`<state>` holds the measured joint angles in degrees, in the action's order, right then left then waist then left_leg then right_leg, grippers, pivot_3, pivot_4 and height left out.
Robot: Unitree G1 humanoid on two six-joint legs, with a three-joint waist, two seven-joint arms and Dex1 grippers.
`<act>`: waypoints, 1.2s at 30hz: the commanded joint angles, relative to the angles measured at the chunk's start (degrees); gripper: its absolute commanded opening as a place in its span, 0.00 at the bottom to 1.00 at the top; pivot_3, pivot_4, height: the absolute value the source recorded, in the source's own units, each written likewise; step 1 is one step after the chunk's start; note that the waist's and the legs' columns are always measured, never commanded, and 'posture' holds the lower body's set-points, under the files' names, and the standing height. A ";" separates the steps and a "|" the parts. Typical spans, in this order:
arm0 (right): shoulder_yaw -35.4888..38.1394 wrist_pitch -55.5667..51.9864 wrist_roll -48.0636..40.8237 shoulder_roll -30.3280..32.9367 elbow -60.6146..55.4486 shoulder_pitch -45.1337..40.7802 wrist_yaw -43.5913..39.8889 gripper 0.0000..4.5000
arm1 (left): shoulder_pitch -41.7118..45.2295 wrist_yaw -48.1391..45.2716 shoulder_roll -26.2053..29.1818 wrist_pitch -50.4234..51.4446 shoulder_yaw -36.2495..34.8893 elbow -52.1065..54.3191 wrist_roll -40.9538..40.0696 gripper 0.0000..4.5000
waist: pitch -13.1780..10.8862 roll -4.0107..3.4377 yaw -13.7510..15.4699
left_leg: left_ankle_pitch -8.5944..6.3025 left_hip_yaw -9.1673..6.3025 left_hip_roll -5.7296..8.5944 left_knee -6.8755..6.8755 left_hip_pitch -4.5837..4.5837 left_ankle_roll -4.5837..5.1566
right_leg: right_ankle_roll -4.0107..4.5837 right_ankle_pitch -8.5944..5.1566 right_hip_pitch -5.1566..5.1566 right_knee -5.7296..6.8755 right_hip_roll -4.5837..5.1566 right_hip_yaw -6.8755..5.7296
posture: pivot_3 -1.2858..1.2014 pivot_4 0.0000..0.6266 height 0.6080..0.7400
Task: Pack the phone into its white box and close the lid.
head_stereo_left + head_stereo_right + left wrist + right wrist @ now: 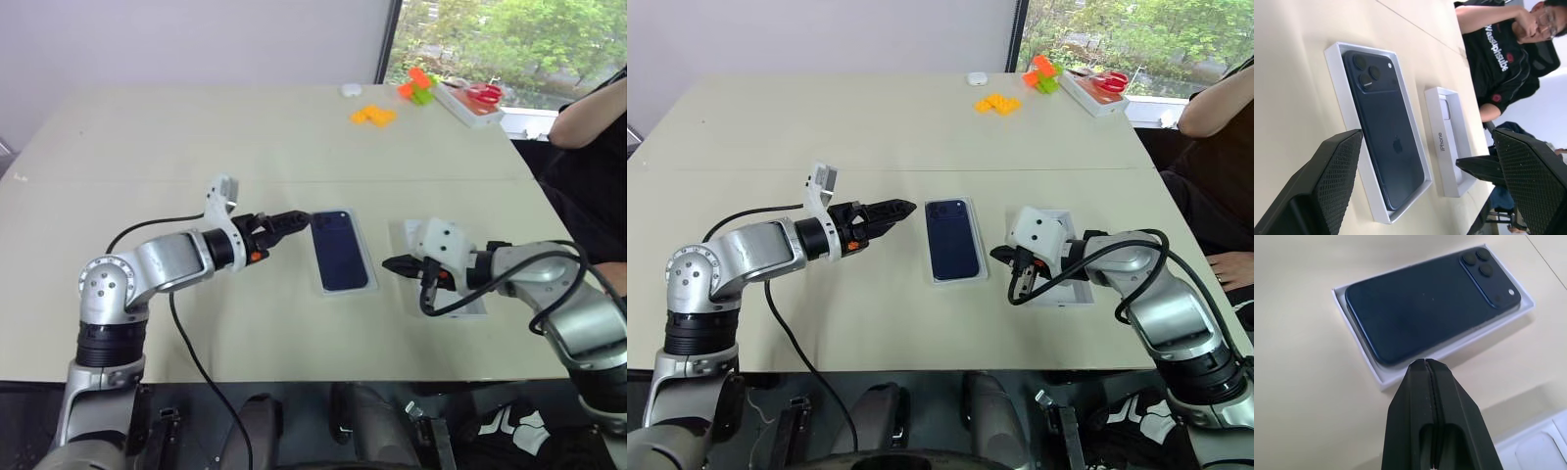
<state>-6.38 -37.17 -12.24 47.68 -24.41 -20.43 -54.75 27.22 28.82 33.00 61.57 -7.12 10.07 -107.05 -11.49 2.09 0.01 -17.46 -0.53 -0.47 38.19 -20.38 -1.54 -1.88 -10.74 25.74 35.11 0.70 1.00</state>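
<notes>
The dark navy phone (341,253) lies back up inside the white box (345,291) at the middle of the table, its camera bump at the far end. My left gripper (294,223) hovers just left of the box's far corner, open and empty; its fingers (1327,186) stand wide apart in the left wrist view. My right gripper (387,264) is shut on nothing, its tip (1424,363) a little to the right of the box. The lid (1447,147) rests on the table right of the box, largely hidden under my right hand.
Orange blocks (374,116), green and orange blocks (419,86), a small white object (351,90) and a tray with red scissors (475,98) sit at the table's far end. A person (588,117) sits at the right. A black cable (186,343) hangs from my left arm.
</notes>
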 commanded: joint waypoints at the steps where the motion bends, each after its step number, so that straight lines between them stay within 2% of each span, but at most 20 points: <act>1: -0.58 1.08 2.14 -0.45 1.37 -1.94 2.38 0.00 | -4.81 -9.34 9.07 -2.54 -5.71 4.13 15.66 0.80 | -0.01 -0.02 -0.94 | 0.00 0.00 -0.01 -0.03 0.02 0.00 | 0.00 0.00 0.00 0.01 -0.01 0.01 | 0.52 0.24 1.00; 4: -1.37 0.39 2.83 -1.49 3.71 -3.23 3.55 0.00 | -12.90 -20.64 15.81 -11.68 -0.48 14.14 37.73 0.46 | -0.03 -0.05 -0.92 | 0.04 0.01 -0.07 -0.10 0.03 -0.08 | -0.03 -0.08 0.06 0.00 -0.05 0.00 | 0.52 0.24 1.00; 6: -1.66 0.14 2.83 -1.83 3.94 -3.45 3.75 0.00 | -16.22 -27.17 18.70 -14.52 3.30 17.06 46.34 0.23 | -0.03 -0.05 -0.56 | 0.10 0.03 -0.05 -0.11 -0.02 -0.20 | -0.03 -0.08 0.09 -0.02 -0.02 0.00 | 0.52 0.24 1.00; 8: -2.05 0.26 2.77 -2.17 3.42 -3.45 3.87 0.00 | -18.00 -31.94 19.37 -16.39 5.66 18.64 51.40 0.01 | -0.03 -0.05 -0.30 | 0.10 0.02 0.00 -0.10 -0.05 -0.21 | -0.05 -0.09 0.09 -0.05 0.08 -0.01 | 0.52 0.24 1.00; 14: -4.17 0.14 4.94 -4.32 2.38 -4.27 7.08 0.00 | -16.84 -38.70 16.36 -16.73 10.92 20.29 60.58 0.01 | -0.05 -0.03 -0.86 | 0.04 0.02 0.00 -0.10 -0.13 -0.10 | -0.13 -0.12 0.08 -0.18 0.07 0.00 | 0.52 0.24 1.00; 17: -5.82 -0.78 5.52 -5.87 2.76 -4.82 8.03 0.00 | -14.28 -40.18 12.24 -17.73 13.48 21.04 64.65 0.01 | -0.05 -0.03 -0.92 | 0.01 0.01 -0.06 -0.10 -0.12 -0.03 | -0.14 -0.12 0.09 -0.16 -0.03 0.01 | 0.52 0.24 1.00; 24: -8.53 -4.01 7.22 -9.16 3.79 -6.83 10.99 0.00 | -6.81 -38.77 0.66 -13.14 18.25 18.56 69.68 0.01 | -0.05 -0.03 -0.86 | 0.01 -0.02 -0.07 -0.04 -0.08 -0.02 | -0.17 -0.09 0.04 -0.05 -0.05 0.01 | 0.52 0.24 1.00; 30: -9.36 -4.96 7.71 -9.87 3.97 -7.63 11.47 0.00 | -3.50 -38.98 -4.05 -9.73 21.02 15.78 74.55 0.01 | -0.04 -0.03 -0.97 | 0.01 -0.05 -0.07 -0.05 -0.06 -0.01 | -0.32 0.00 0.05 -0.02 -0.09 0.01 | 0.52 0.24 1.00; 36: -9.30 -4.97 7.74 -9.86 3.74 -7.73 11.28 0.00 | -0.78 -40.51 -6.45 -7.77 22.46 13.50 78.63 0.01 | -0.04 -0.03 -1.02 | 0.01 -0.04 -0.06 -0.03 -0.05 0.00 | -0.32 0.00 0.04 0.00 -0.08 0.02 | 0.52 0.24 1.00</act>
<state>-16.37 -42.31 -4.70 37.84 -19.49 -27.12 -43.56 25.44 -11.07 26.74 53.56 15.06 22.64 -29.59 -11.53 2.06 -1.00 -17.45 -0.57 -0.53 38.17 -20.44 -1.55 -2.20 -10.74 25.78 35.11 0.62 1.02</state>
